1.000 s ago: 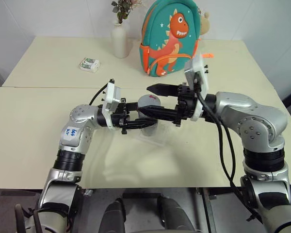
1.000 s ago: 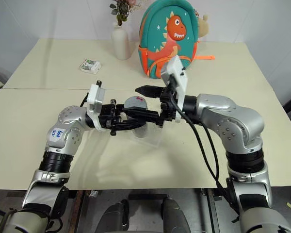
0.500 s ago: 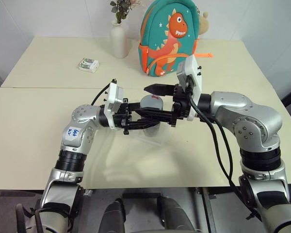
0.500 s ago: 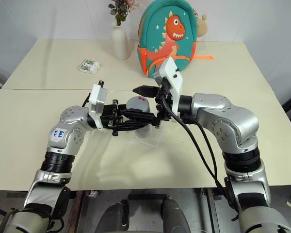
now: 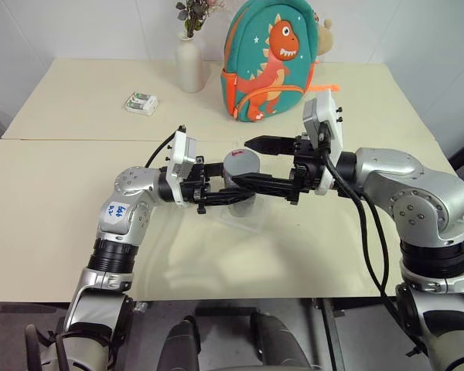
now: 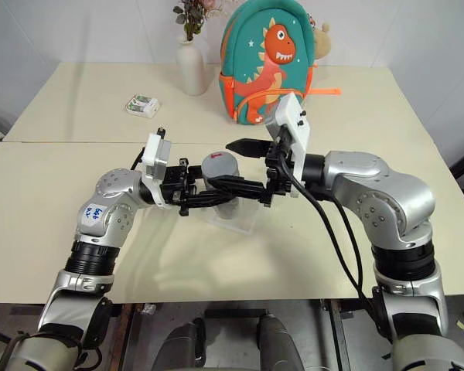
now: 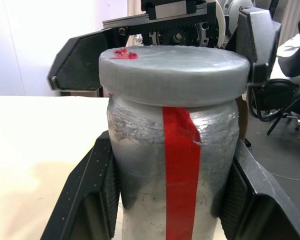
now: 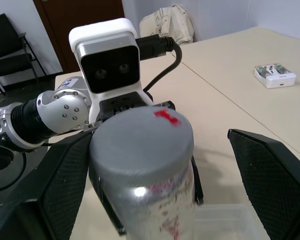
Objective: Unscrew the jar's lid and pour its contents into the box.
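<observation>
One jar (image 5: 237,189) in left gripper (image 5: 230,189) jaws, one lid (image 5: 240,163), right gripper (image 5: 251,163) jaws wide, one box (image 5: 247,219)

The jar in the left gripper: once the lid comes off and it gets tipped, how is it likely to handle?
The jar is probably light: thin clear plastic. Its smooth round wall may slip or turn in the left gripper, though the fingers clamp both sides. Set down on its side, it would likely roll. The lid is still on, with the open right gripper straddling it.
</observation>
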Controlling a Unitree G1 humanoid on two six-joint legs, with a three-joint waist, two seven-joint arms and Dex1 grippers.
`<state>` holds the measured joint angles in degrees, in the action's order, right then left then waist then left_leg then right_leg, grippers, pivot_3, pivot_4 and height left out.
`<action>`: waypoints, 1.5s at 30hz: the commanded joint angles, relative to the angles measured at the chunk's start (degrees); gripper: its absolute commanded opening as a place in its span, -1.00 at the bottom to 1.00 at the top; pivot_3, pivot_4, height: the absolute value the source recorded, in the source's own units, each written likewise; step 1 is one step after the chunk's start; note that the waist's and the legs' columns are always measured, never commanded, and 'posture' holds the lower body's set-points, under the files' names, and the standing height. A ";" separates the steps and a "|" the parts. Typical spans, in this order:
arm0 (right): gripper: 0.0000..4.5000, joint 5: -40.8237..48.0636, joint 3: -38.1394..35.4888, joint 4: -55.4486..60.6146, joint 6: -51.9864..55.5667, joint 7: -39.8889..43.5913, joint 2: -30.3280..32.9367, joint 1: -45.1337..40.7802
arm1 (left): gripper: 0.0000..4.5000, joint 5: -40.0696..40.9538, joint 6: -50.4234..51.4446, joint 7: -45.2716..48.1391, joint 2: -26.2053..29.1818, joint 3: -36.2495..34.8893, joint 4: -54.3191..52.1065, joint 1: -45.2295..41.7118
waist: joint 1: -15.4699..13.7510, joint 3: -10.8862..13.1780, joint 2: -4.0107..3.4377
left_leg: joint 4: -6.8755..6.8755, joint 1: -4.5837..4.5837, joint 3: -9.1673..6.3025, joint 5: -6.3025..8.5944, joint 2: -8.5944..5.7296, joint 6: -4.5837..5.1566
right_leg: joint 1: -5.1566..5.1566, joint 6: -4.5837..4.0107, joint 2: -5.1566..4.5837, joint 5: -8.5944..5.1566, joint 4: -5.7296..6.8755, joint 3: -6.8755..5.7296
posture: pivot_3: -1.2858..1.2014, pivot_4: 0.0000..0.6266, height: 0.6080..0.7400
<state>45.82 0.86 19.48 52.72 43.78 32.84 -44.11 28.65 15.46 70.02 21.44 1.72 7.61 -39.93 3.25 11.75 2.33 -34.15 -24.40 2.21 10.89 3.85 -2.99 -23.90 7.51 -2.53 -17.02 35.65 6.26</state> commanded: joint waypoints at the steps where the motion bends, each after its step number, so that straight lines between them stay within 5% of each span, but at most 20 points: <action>1: 0.99 0.42 -2.84 1.18 -0.10 -0.31 1.61 0.44 | -0.07 0.75 -0.76 0.74 0.38 -0.34 -1.49 -0.45 | 0.03 0.00 0.00 | 0.00 0.00 0.00 0.00 0.00 0.00 | 0.00 0.00 0.00 0.00 0.00 0.00 | 0.03 -0.52 1.00; 32: 0.99 2.73 -4.38 0.42 0.23 4.07 6.57 4.02 | -0.07 0.64 -1.07 0.70 0.70 -0.63 -1.45 -0.25 | -0.02 0.00 0.00 | -0.02 0.00 0.00 0.00 0.00 0.00 | 0.00 0.00 0.00 0.00 0.00 0.01 | 0.03 -0.52 1.00; 45: 0.99 4.56 -1.31 1.62 0.82 0.38 0.15 -2.91 | -0.07 0.73 -0.65 0.57 0.54 -0.39 -1.76 -0.48 | 0.00 0.00 0.00 | -0.04 0.01 -0.01 0.00 0.00 0.00 | -0.01 0.00 0.00 0.00 0.07 0.00 | 0.03 -0.52 1.00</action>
<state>50.28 -0.19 20.09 53.99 44.71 33.30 -45.88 28.63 15.09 70.65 21.89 1.63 7.66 -39.93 3.25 11.75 2.33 -34.19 -24.39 2.20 10.89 3.85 -2.99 -23.90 7.51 -2.53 -17.02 35.71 6.27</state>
